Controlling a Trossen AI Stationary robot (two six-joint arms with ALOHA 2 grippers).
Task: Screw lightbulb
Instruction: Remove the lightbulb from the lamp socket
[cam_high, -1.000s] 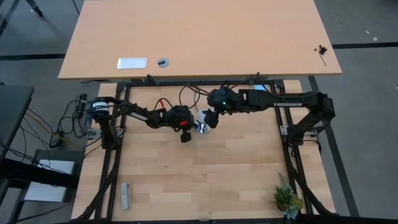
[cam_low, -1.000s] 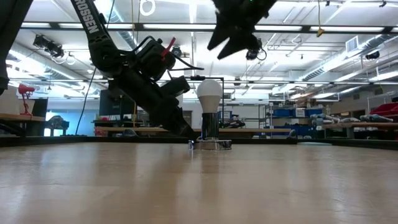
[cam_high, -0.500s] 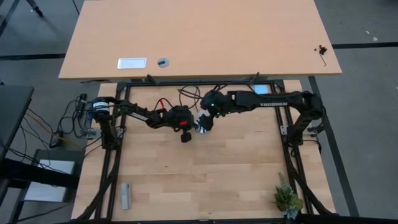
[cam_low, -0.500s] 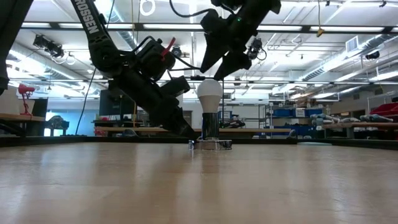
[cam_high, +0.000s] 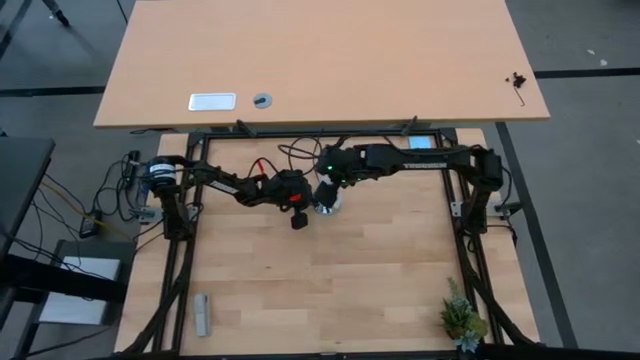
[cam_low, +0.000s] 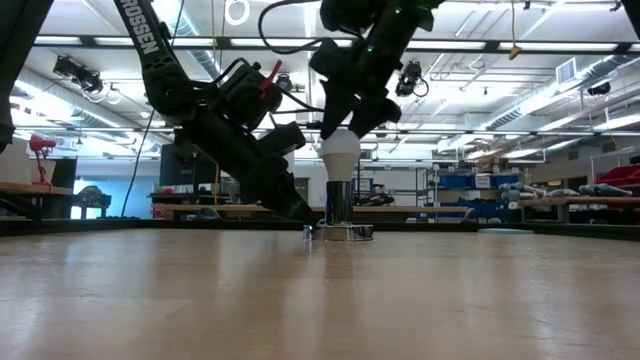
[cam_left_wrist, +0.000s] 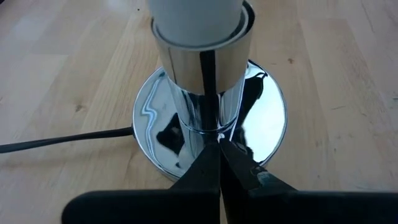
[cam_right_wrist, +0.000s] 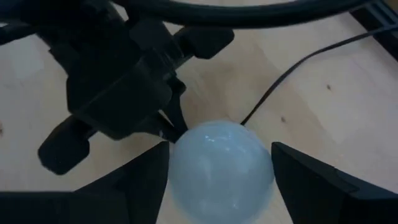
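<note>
Tabletop (cam_high: 330, 290): light wood planks; carries everything below.
Right arm: reaches in from the right side; its tool (cam_low: 345, 122) sits on top of the lightbulb, fingers (cam_right_wrist: 314, 183) spread, one on each side of the globe.
Left arm: low beside the socket base (cam_left_wrist: 208, 134); left tool (cam_left_wrist: 219, 163) clenched, empty, tips together at the foot of the chrome stem.
Lightbulb (cam_low: 339, 152): upright, neck down in the socket; long axis vertical.
Key relation: bulb lies at the right tool's fingertips, turning axis at a slant to the approach; right arm is the one placed to twist.
Grip: fingers look just beside the glass; contact cannot be confirmed.
Seating: probably not fully home.
</note>
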